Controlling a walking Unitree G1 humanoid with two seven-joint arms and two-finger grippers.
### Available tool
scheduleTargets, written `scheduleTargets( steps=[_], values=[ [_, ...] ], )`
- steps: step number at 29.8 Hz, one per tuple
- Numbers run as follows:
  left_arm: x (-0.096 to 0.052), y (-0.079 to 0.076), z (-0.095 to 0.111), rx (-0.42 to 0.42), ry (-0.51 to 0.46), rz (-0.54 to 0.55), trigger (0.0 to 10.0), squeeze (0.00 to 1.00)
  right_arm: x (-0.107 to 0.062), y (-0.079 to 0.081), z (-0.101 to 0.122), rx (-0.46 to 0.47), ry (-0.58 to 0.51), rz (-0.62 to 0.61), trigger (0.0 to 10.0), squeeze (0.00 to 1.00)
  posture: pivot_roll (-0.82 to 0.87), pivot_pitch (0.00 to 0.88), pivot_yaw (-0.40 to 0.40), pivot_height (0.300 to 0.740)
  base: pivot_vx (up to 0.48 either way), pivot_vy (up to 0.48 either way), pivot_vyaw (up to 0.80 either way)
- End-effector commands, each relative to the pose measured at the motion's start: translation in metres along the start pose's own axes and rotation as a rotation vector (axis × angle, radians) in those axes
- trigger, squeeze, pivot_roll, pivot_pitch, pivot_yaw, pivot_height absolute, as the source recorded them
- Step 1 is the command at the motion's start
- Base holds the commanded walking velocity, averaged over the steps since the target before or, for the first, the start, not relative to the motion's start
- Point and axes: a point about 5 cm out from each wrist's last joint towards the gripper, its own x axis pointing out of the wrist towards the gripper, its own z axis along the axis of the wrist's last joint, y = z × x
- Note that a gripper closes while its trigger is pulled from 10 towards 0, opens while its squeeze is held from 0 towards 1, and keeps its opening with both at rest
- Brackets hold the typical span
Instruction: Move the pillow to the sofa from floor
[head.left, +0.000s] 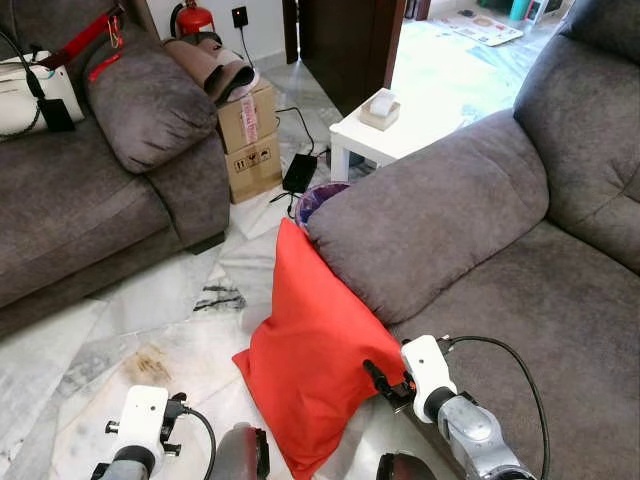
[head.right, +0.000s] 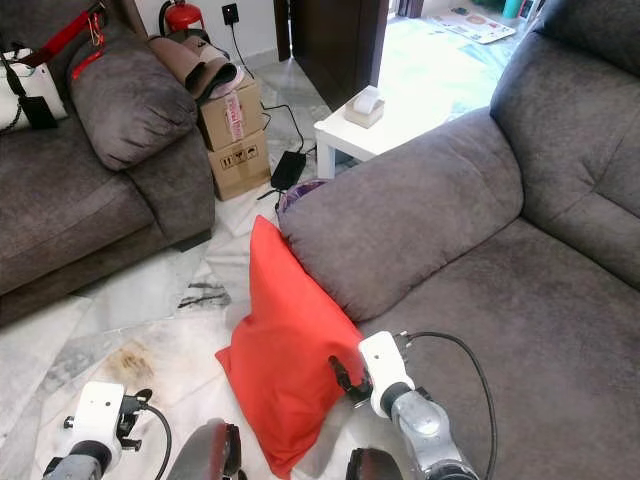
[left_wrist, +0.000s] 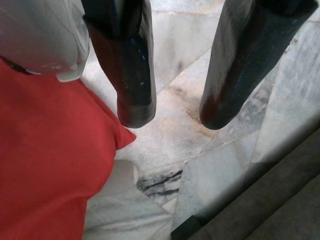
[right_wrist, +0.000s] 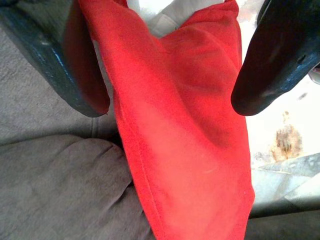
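A red pillow (head.left: 310, 360) stands on the marble floor, leaning against the armrest (head.left: 430, 220) of the grey sofa (head.left: 530, 330) on my right. My right gripper (right_wrist: 172, 105) is at the pillow's sofa-side edge, low by the armrest, also seen from above (head.left: 374, 374). Its fingers (right_wrist: 80, 75) are wide apart, with a fold of the red pillow (right_wrist: 185, 130) between them, so it is open. My left gripper (left_wrist: 177, 117) hangs open over bare floor, just beside the pillow's left corner (left_wrist: 45, 160). The left wrist (head.left: 140, 420) is at the bottom left.
A second grey sofa (head.left: 90, 210) with a loose cushion stands on the left. Stacked cardboard boxes (head.left: 248, 135), a black power brick (head.left: 299, 172) with cables, a purple bin (head.left: 318, 197) and a small white table (head.left: 385, 135) lie beyond the pillow. The floor shows a stain (head.left: 150, 365).
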Motion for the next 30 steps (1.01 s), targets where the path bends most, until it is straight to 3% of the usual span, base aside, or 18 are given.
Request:
scheduleTargets(
  steps=[1,19,20,26,30],
  values=[
    [-0.006,0.001,-0.003,-0.003,0.020,-0.003,10.0,0.00,0.000,0.006,-0.006,0.006,0.027,0.012,10.0,0.00,0.15,0.246,0.027,0.622,0.000,0.000,0.00],
    [-0.015,0.005,0.033,0.019,-0.090,0.015,10.0,0.00,0.011,0.010,0.007,0.005,0.014,-0.085,10.0,0.00,0.22,0.281,0.035,0.622,0.000,0.000,0.00],
    [-0.016,0.005,0.033,0.022,-0.088,0.016,10.0,0.00,0.011,0.011,0.008,-0.005,0.013,-0.074,0.0,0.00,0.23,0.283,0.036,0.622,0.000,0.000,0.00],
    [-0.020,0.009,0.035,0.034,-0.075,0.020,10.0,0.00,0.013,0.014,0.007,-0.102,0.038,-0.074,0.0,0.00,0.24,0.285,0.037,0.622,0.000,0.000,0.00],
    [-0.021,0.009,0.035,0.038,-0.072,0.020,10.0,0.00,0.011,0.012,0.005,-0.116,0.053,-0.089,0.0,0.00,0.24,0.282,0.038,0.622,0.000,0.000,0.00]
  ],
)
